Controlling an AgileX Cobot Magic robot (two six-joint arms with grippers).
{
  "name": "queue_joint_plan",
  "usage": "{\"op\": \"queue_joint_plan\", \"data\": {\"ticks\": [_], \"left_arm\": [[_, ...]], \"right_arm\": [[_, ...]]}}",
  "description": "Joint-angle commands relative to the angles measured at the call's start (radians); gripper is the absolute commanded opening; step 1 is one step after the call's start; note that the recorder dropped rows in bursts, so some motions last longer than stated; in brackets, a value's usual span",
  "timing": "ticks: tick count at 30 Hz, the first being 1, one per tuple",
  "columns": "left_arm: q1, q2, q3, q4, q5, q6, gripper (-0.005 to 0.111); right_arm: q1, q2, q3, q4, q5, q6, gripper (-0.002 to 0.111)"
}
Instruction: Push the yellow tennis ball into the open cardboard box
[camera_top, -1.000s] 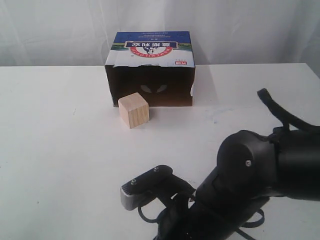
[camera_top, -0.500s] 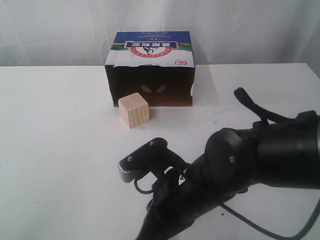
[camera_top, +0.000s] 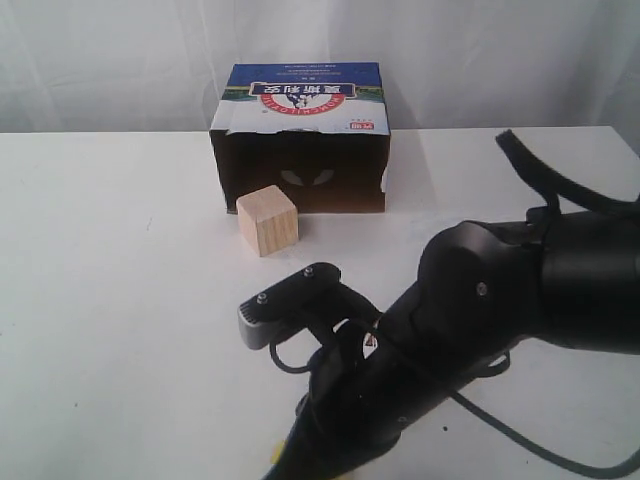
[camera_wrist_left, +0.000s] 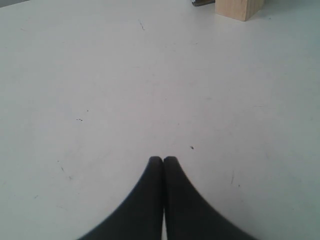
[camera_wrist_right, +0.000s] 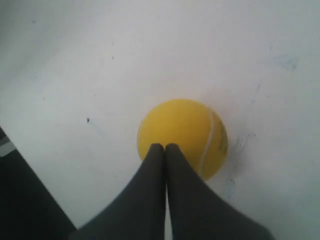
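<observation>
Two grippers, both closed with nothing held. Biggest first: white table (camera_top: 100, 300) fills the scene, mostly bare with a few small dark specks. Right arm (camera_top: 500, 310), black and bulky, takes up the near right of the exterior view, bent down and across toward the near middle, with a grey-tipped part sticking out to its left.

Open cardboard box (camera_top: 300, 110) lies on its side at the far middle of the table, its dark opening facing the camera and the blue, white and red printed panel on top. Wooden cube (camera_top: 267, 220), pale, sits on the table in front of the left part of the opening. Can't tell if it touches the box. It also shows at the edge of the left wrist view.

Yellow tennis ball (camera_wrist_right: 182, 132) is on the table outside the box, well apart from it, at the near edge under the right arm. Exterior view shows only a yellow sliver there. The pale seam is visible in the right wrist view.

Right gripper (camera_wrist_right: 164, 146): fingers pressed together with no gap, tips right at the ball's near side. Can't confirm contact. Left gripper (camera_wrist_left: 162, 159): fingers also pressed together, over bare table, cube well away from it.
</observation>
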Motion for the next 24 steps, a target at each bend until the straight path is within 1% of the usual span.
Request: {"op": "queue_joint_plan", "data": {"ticks": [1, 7, 11, 18, 24], "left_arm": [[-0.006, -0.005, 0.003, -0.007, -0.001, -0.001, 0.000], [-0.006, -0.005, 0.003, -0.007, -0.001, -0.001, 0.000], [-0.006, -0.005, 0.003, -0.007, -0.001, -0.001, 0.000], [-0.006, -0.005, 0.003, -0.007, -0.001, -0.001, 0.000], [-0.006, -0.005, 0.003, -0.007, -0.001, -0.001, 0.000]], "right_arm": [[-0.006, -0.007, 0.024, -0.002, 0.024, -0.014, 0.000], [-0.006, 0.005, 0.062, -0.002, -0.188, -0.014, 0.000], [-0.006, 0.035, 0.062, 0.012, -0.294, -0.024, 0.000], [0.008, 0.077, 0.013, 0.018, -0.322, -0.067, 0.000], [0.073, 0.119, -0.069, 0.018, -0.367, -0.080, 0.000]]}}
